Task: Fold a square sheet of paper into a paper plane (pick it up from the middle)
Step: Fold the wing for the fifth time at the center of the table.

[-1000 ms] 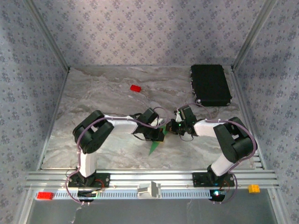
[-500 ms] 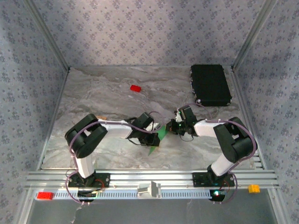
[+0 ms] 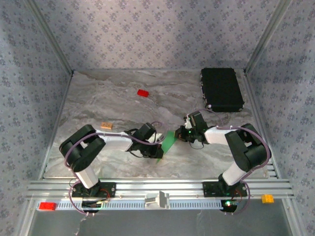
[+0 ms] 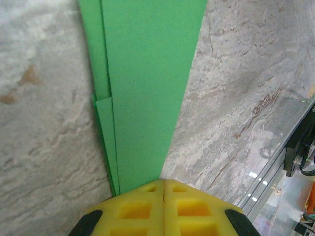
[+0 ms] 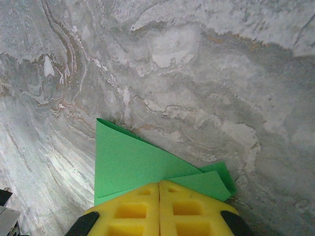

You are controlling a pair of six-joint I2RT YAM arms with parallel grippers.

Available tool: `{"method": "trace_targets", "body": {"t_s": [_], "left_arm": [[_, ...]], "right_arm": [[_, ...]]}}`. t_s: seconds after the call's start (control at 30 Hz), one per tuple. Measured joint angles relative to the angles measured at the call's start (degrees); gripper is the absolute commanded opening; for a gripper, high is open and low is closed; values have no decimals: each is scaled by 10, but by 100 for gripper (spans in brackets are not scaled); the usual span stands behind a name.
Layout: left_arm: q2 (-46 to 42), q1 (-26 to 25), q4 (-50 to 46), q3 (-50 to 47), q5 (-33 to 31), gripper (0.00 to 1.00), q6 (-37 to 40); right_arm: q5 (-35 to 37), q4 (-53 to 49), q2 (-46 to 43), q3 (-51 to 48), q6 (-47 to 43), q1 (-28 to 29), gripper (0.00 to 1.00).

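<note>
You have the paper plane (image 3: 169, 142) held between both tools near the middle of the table (image 3: 113, 101). Your left gripper (image 4: 164, 183) is shut and sliding along its narrow near end, pressing it down. Your right gripper (image 5: 159, 185) is shut and pressing down on the far end, with green flaps emerging from under the yellow pads. The tabletop is grey and marble-veined, with a ribbed aluminium rail (image 3: 157, 187) along its near edge and blue-grey floral wallpaper (image 3: 157, 29) around it. A black case (image 3: 221, 89) lies far right and a small red block (image 3: 142, 93) far centre. The paper is thin, matte and bright green, with layered creases along one long edge.
</note>
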Motion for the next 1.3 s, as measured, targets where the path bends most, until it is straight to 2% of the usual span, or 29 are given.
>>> {"method": "trace_targets", "body": {"t_s": [0.3, 0.43, 0.57, 0.7, 0.8, 0.97, 1.17, 1.3], "left_arm": [[-69, -1, -36, -23, -17, 8, -5], [-85, 15, -35, -10, -17, 10, -3], [-61, 26, -34, 40, -16, 11, 5], [5, 28, -29, 103, -8, 11, 16], [49, 34, -31, 124, -8, 8, 25], [88, 42, -38, 123, -7, 3, 26], [84, 44, -4, 103, -4, 2, 15], [82, 44, 13, 94, -2, 2, 3]], "right_arm": [[0, 0, -2, -1, 1, 0, 8], [6, -16, -5, 5, -3, -1, 9], [8, -19, -7, 5, -3, -2, 9], [9, -19, -7, 4, -3, -2, 9], [9, -19, -8, 4, -3, -2, 9], [8, -33, -19, 5, -3, -4, 11], [14, -55, -76, 10, -3, -2, 10], [12, -36, -62, 16, 4, 10, 9]]}}
